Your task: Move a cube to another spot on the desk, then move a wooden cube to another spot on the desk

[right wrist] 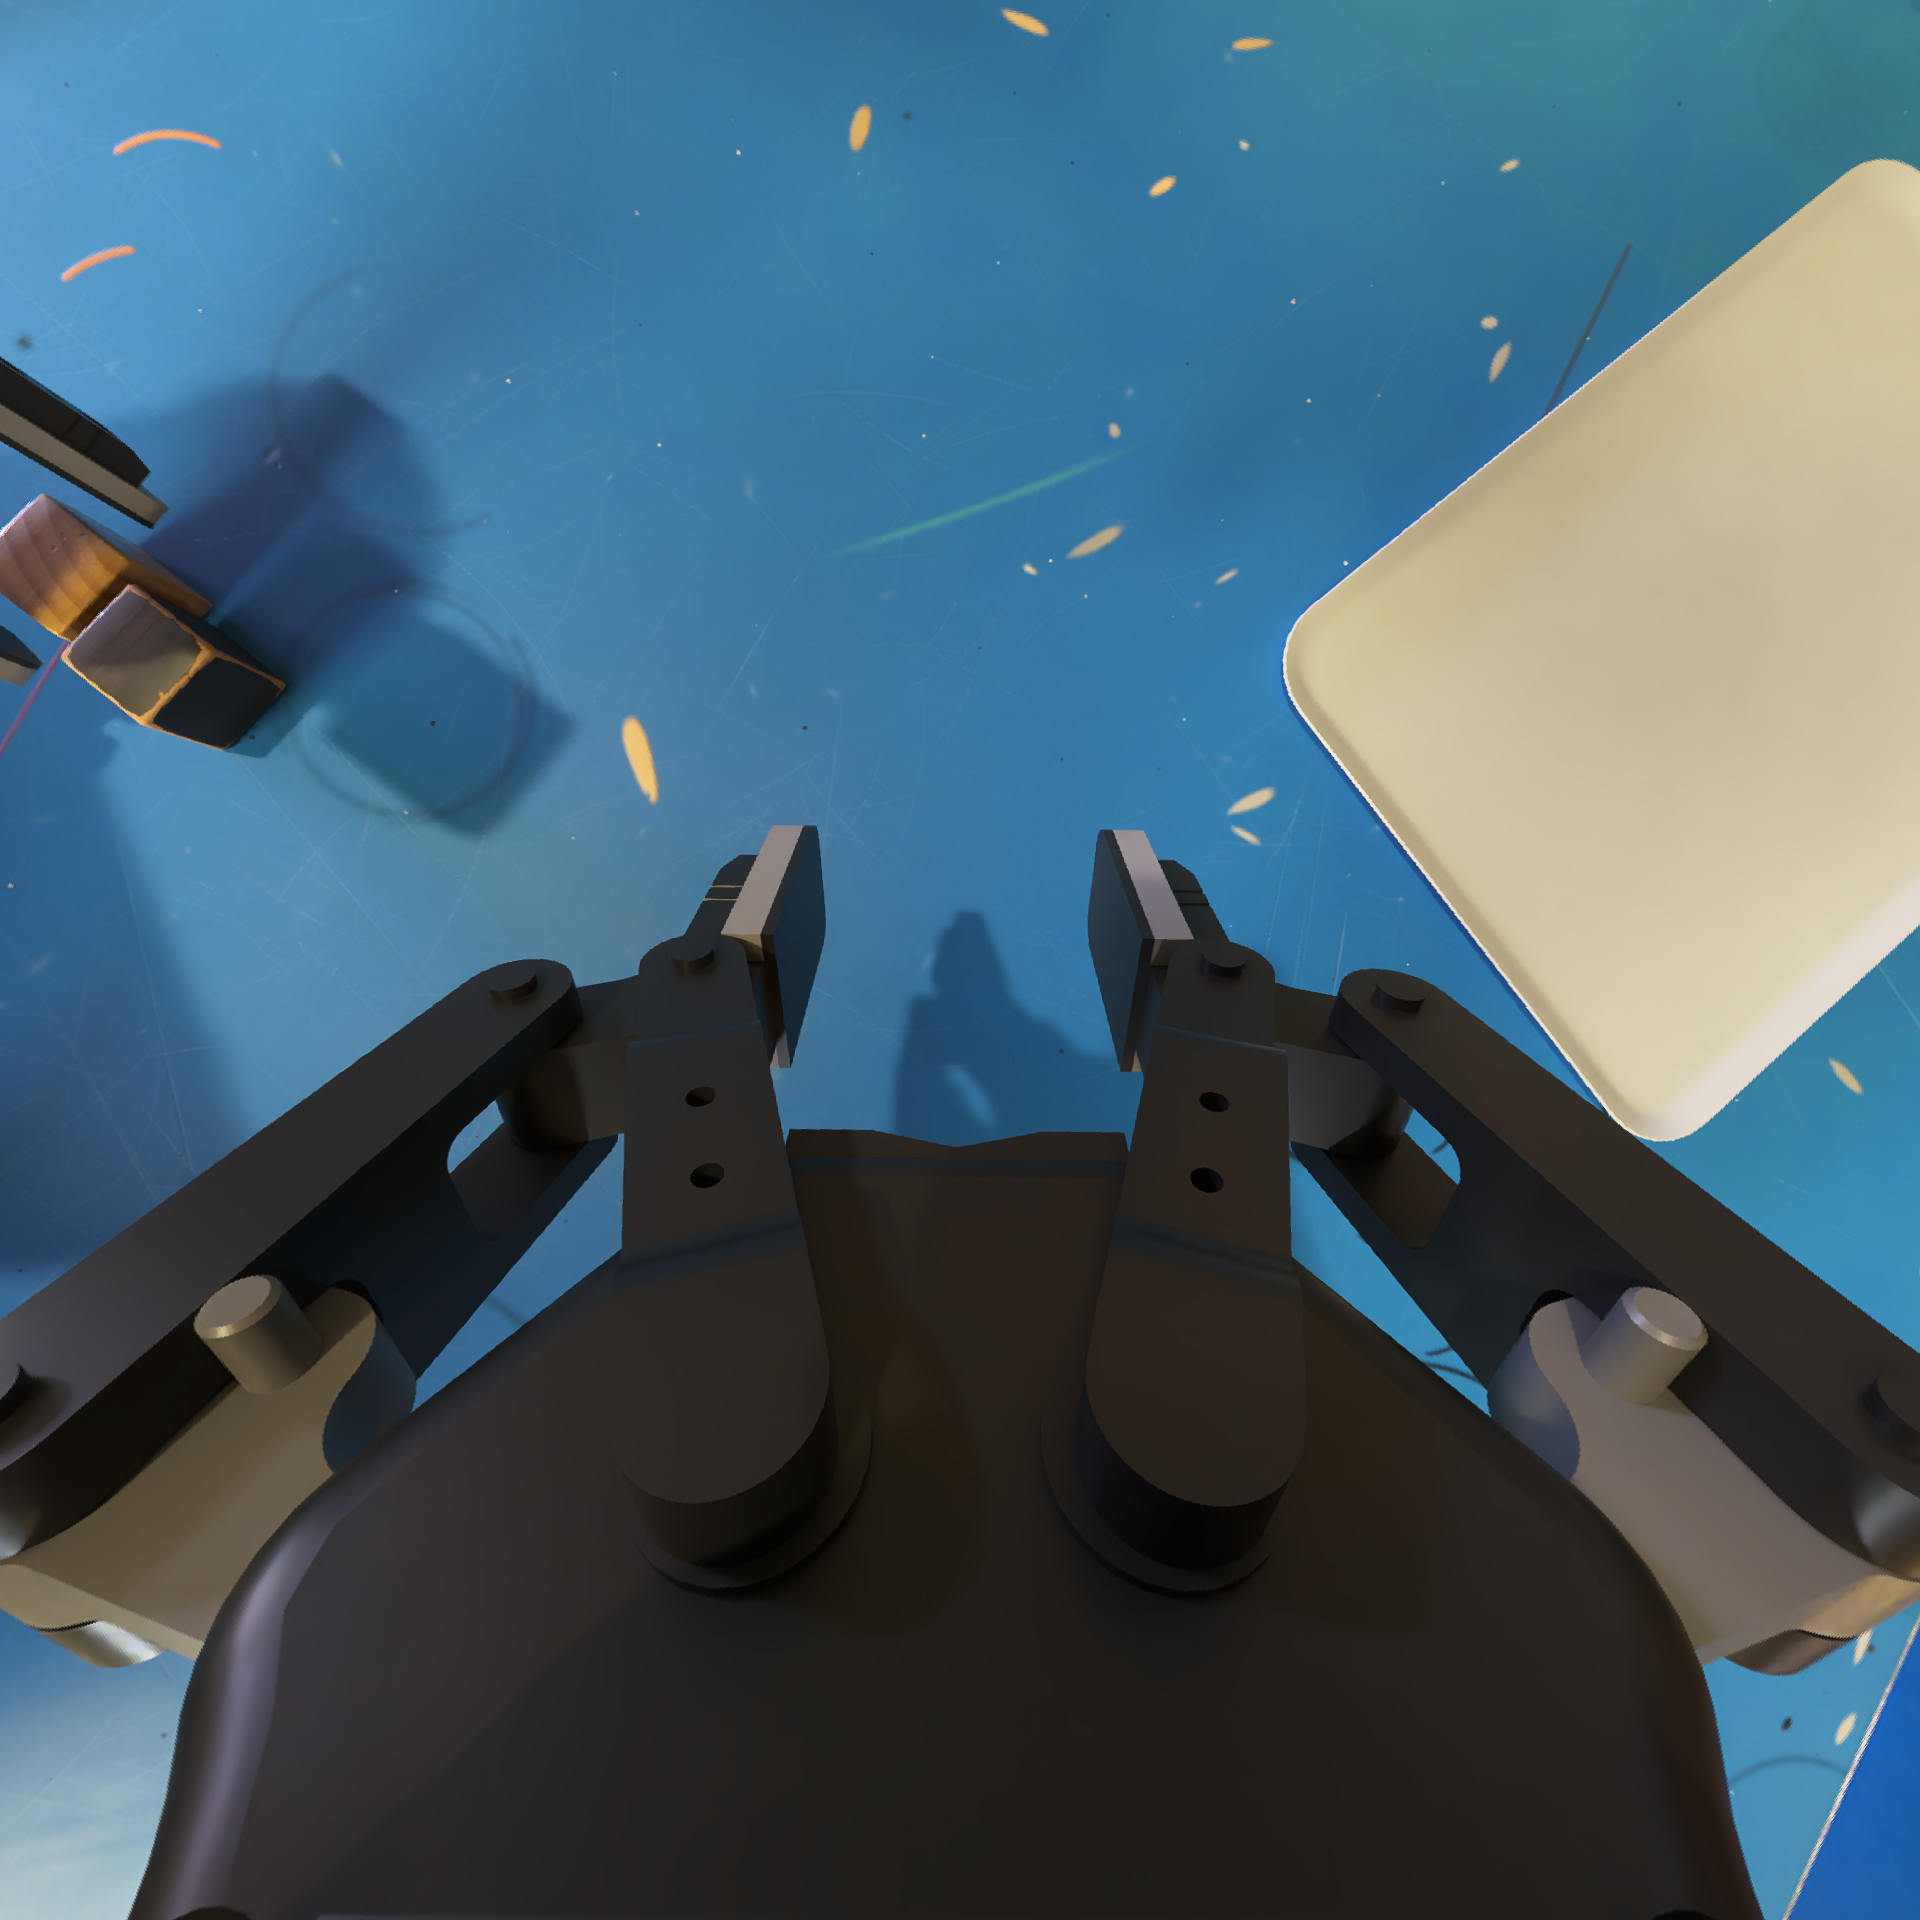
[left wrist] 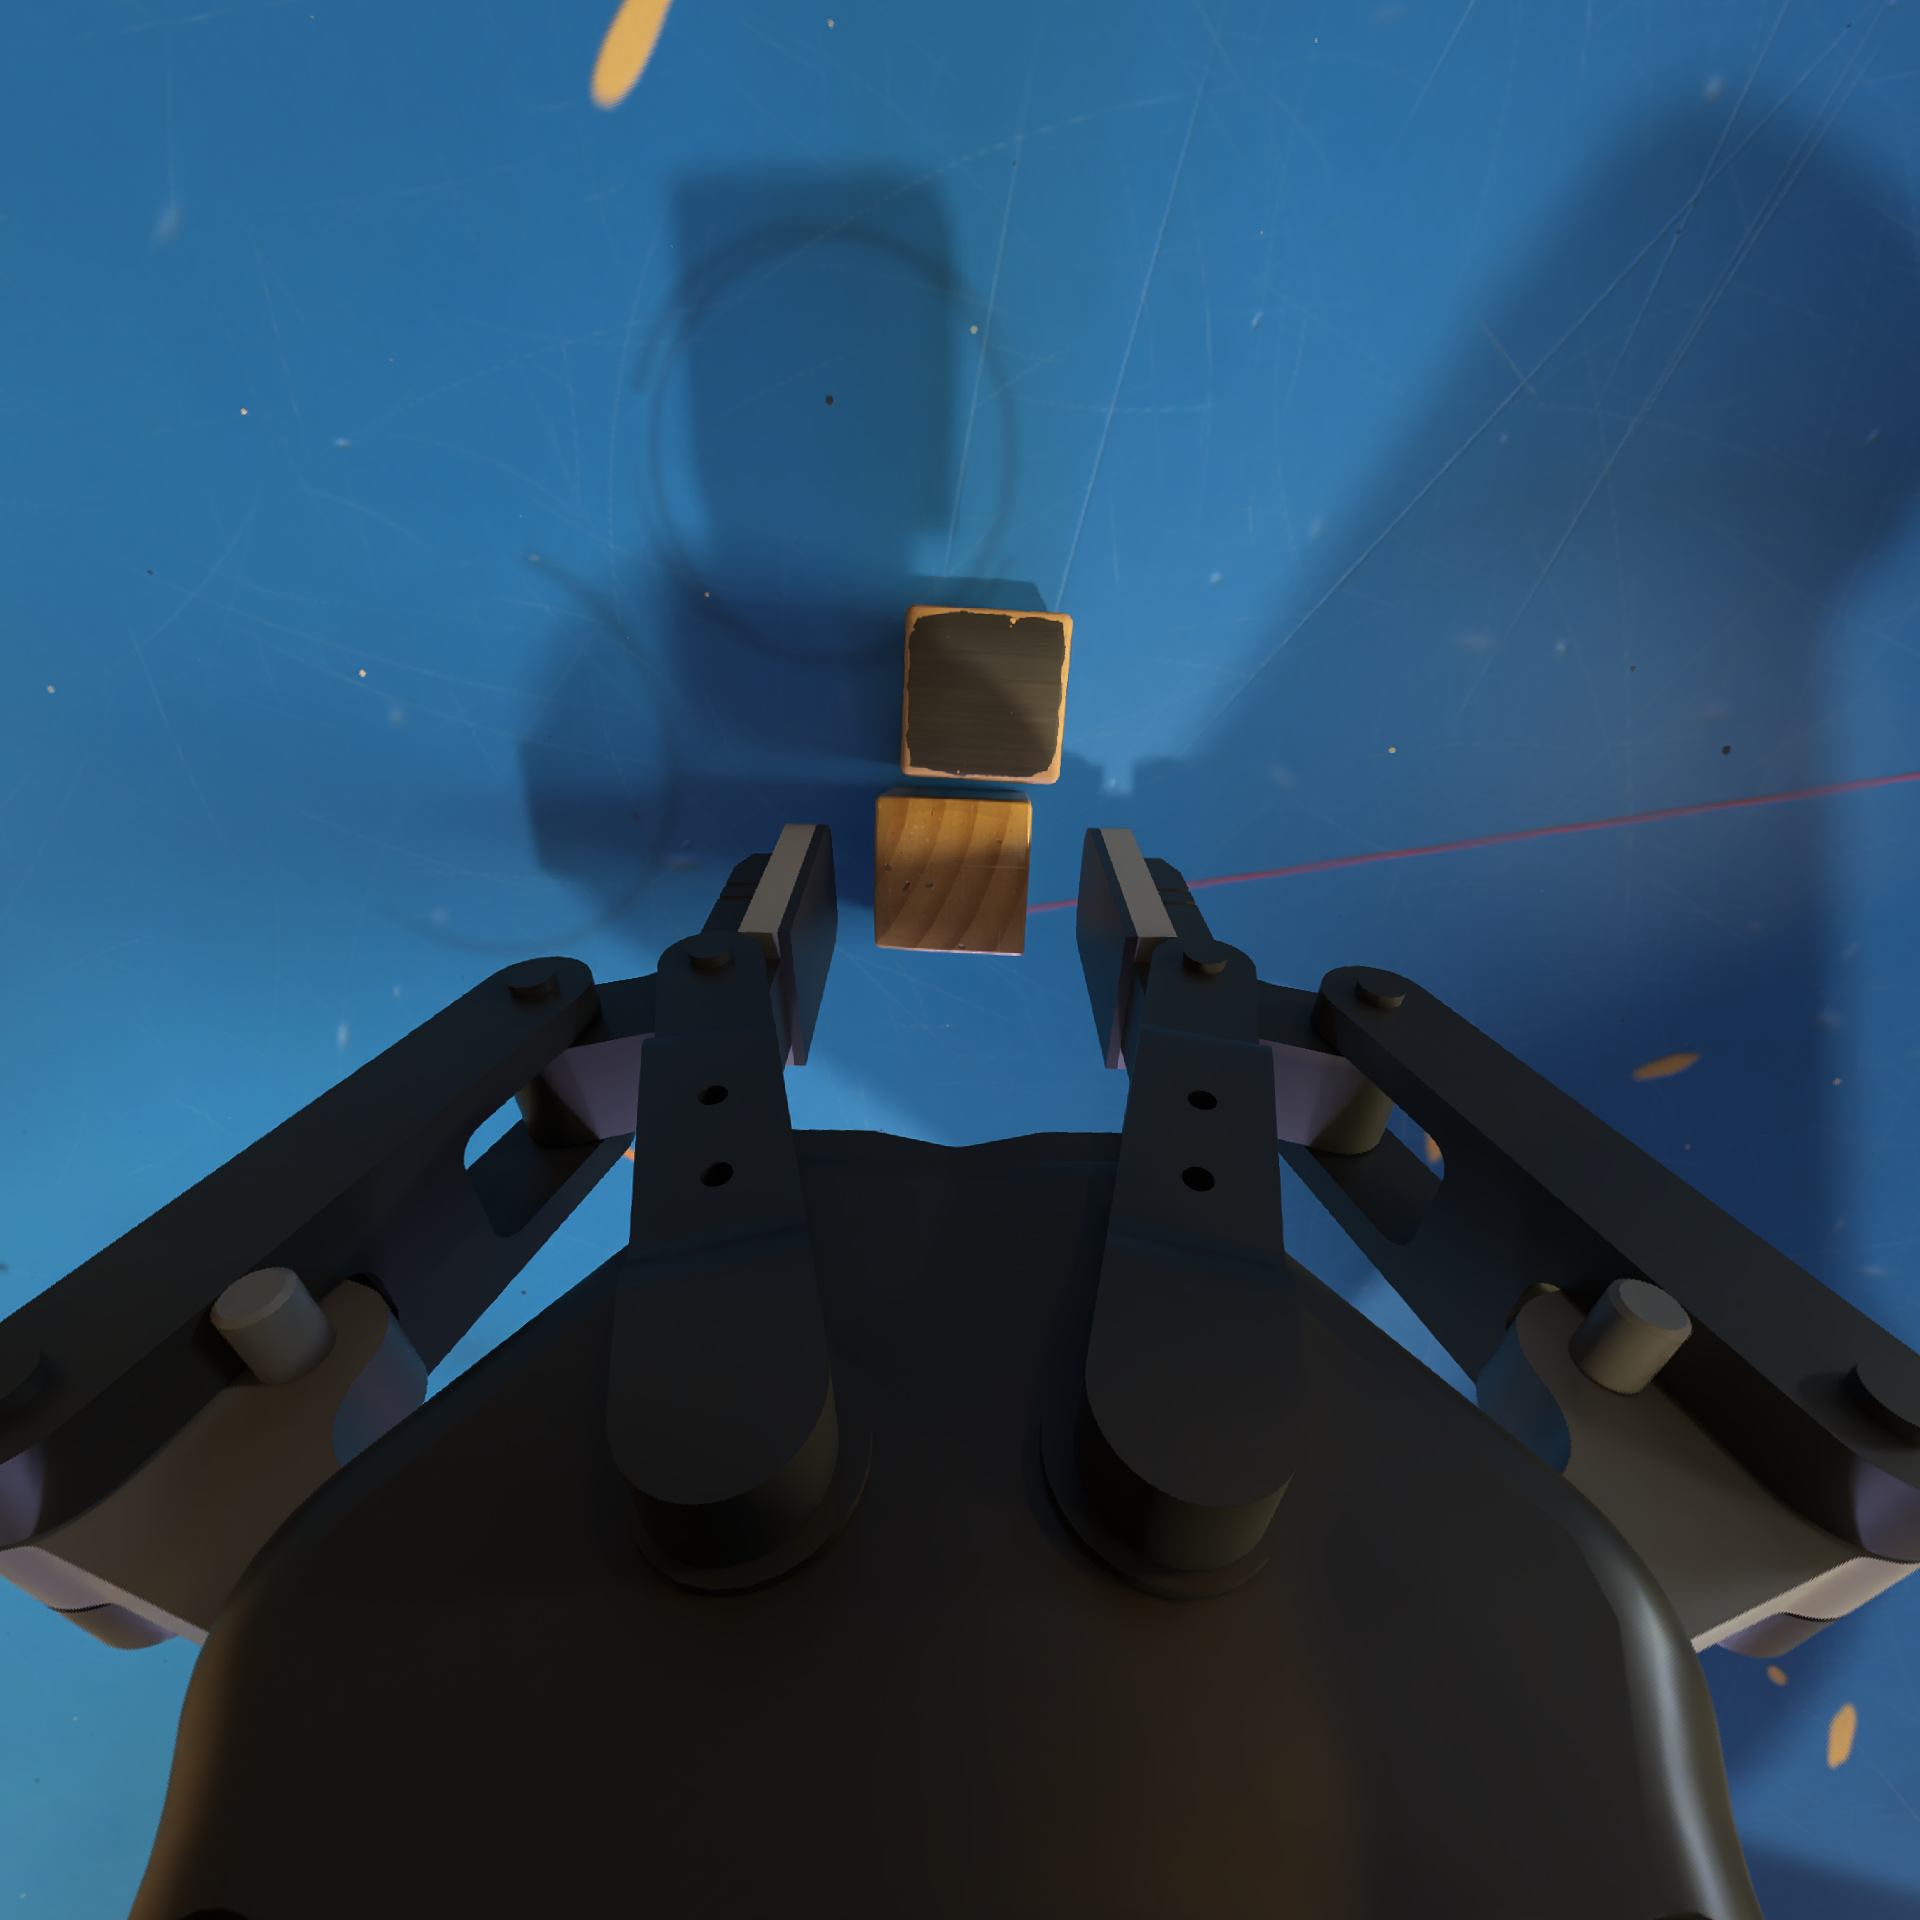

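Scratched blue desk [left wrist: 416, 520] carries a wooden cube [left wrist: 953, 873] between the left gripper [left wrist: 956, 894]'s spread fingers, untouched; a dark-painted cube [left wrist: 985, 694] sits just beyond. Right gripper [right wrist: 956, 904] hangs open near a cream tray [right wrist: 1621, 665].

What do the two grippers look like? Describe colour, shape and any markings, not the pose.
Both the left gripper and the right gripper look alike: a dark, rounded body, black jointed linkage bars with pale grey pins and light grey knuckle pieces. Each finger carries two small round holes and ends in a flat dark pad with a grey edge. No cables or markings show.
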You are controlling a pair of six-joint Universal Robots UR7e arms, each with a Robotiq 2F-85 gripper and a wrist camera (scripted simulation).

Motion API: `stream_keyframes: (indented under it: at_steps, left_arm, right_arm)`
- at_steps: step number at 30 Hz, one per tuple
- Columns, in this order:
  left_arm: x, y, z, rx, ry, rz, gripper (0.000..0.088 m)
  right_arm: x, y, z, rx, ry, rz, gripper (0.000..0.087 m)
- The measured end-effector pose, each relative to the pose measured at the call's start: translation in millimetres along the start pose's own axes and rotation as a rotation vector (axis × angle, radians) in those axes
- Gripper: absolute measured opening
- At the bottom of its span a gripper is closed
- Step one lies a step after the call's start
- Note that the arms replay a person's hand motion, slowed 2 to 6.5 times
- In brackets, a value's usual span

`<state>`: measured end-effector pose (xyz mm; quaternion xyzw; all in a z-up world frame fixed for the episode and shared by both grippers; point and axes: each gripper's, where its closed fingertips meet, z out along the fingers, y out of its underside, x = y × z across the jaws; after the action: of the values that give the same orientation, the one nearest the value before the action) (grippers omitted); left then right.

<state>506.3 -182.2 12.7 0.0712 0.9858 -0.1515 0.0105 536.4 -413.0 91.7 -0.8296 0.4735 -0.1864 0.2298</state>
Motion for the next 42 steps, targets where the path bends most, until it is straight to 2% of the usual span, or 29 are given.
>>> stream_keyframes:
  at_steps: [10,16,22,28,32,37,42]
  left_arm:
    - [-2,4,-32,0.081,-0.041,-0.036,0.0436]
    - [-7,12,-69,0.169,-0.11,-0.068,0.0436]
    - [-18,34,-118,0.242,-0.237,-0.114,0.0437]
    - [-30,72,-171,0.285,-0.377,-0.191,0.0437]
    - [-37,107,-203,0.285,-0.467,-0.251,0.0417]
    - [-39,160,-228,0.216,-0.541,-0.299,0.0383]
    - [-34,213,-234,0.101,-0.545,-0.337,0.0371]
  right_arm:
    - [0,1,-1,0.002,0.0,0.002,0.0466]
    - [1,1,-2,0.006,-0.001,0.002,0.0468]
    - [1,1,-4,0.015,-0.004,0.006,0.0469]
    - [2,1,-5,0.025,-0.006,0.014,0.0468]
    - [3,0,-6,0.03,-0.007,0.017,0.0467]
    - [4,0,-7,0.036,-0.006,0.021,0.0464]
    - [3,-1,-8,0.039,-0.007,0.021,0.0462]
